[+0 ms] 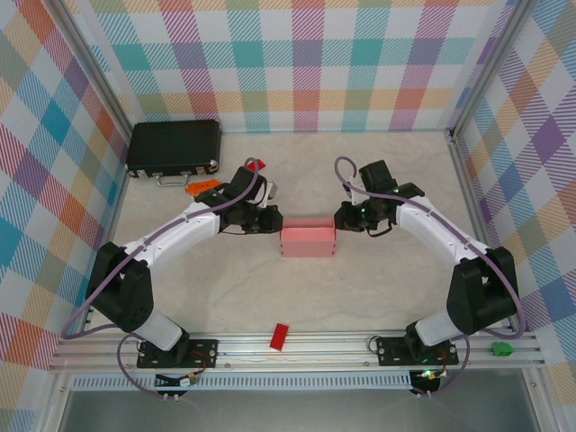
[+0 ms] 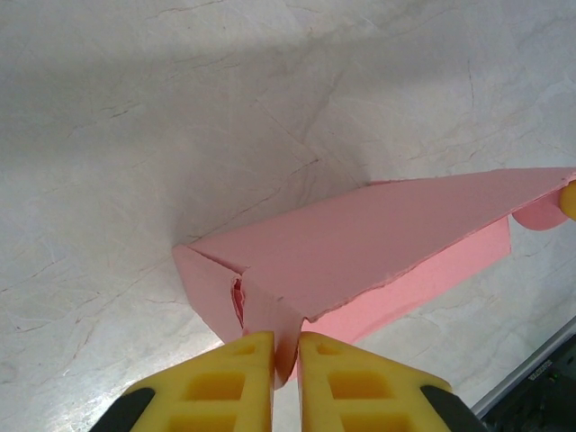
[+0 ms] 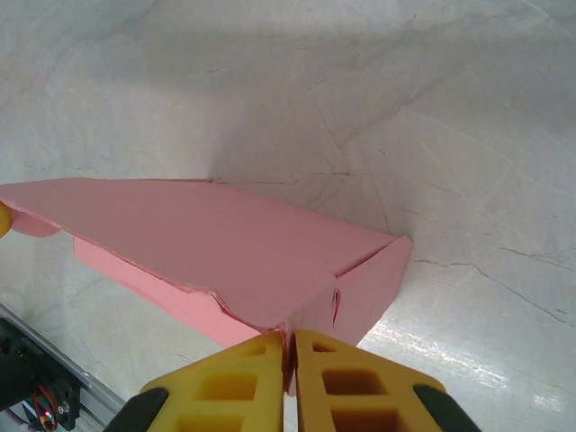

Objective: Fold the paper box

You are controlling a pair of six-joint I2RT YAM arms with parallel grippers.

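Chiefly, risk at the corners: each end of the paper box (image 1: 308,241) is nipped on thin card, right beside a small slit in the corner fold. Any outward pull by either arm could tear it there.
Risk of buckling: if the arms press toward each other, the long top panel probably bows or creases.
Risk of twist: lifting one end more than the other would rack the box and might pop the end flaps.
Risk at front edge: the top panel's front edge looks ragged and stands off the wall below it, untucked. It may spring up on release.
Left jaws: clenched on a fold of card at the box's left end, between the yellow pads (image 2: 243,378).
Right jaws: clenched likewise on the right end, with card nipped between the pads (image 3: 342,378).
Position: middle of the table (image 1: 378,288), between the two arms, held up off the surface.
Long axis: left to right across the table, from one pinch to the other.
Facing: broad panel up, untucked edge toward the arm bases.
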